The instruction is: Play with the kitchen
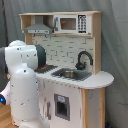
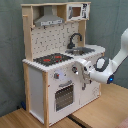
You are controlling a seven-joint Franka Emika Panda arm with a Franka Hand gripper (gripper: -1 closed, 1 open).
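The kitchen is a white and light-wood toy with a pegboard back, a grey hood, a black faucet, a sink, a red-ringed hob and an oven door. In the second exterior view my white arm reaches in from the second exterior view's right. My gripper is at the kitchen's front panel, just below the counter edge and above the oven door. In the first exterior view the arm's body hides the gripper.
A microwave sits in the top shelf beside the hood. The kitchen stands on a wooden floor before a grey-green curtain. My arm's elbow hangs to the second exterior view's right of the kitchen.
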